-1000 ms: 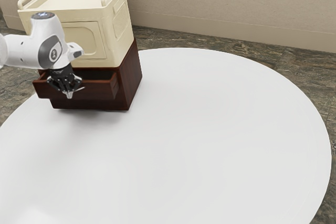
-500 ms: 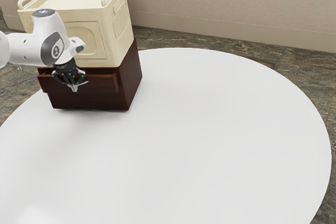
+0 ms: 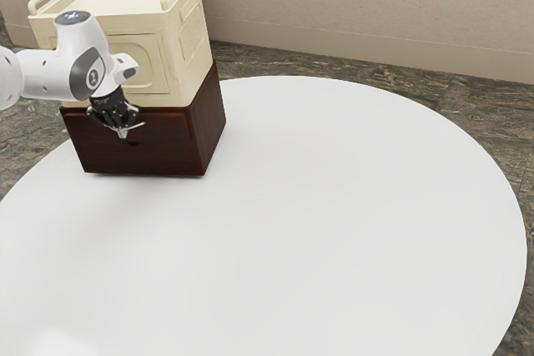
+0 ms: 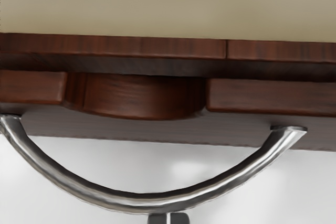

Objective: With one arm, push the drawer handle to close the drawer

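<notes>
Got gripper [image 4: 168, 218] tips together, nothing btwn, right at outer curve of metal handle [image 4: 148, 203]. See drawer [image 4: 271, 96] almost flush w/ cabinet [image 3: 209, 127] under beige box [image 3: 200, 47]; can't confirm fully home. Could slip off curve if pushed off-ctr, leaving drawer ajar. Could also shove cabinet & box back w/ too much force past stop.

Exterior high; wrist close, seemingly downward

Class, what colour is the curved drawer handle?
The handle is shiny silver-grey, like metal, seen best in the wrist view.
</notes>
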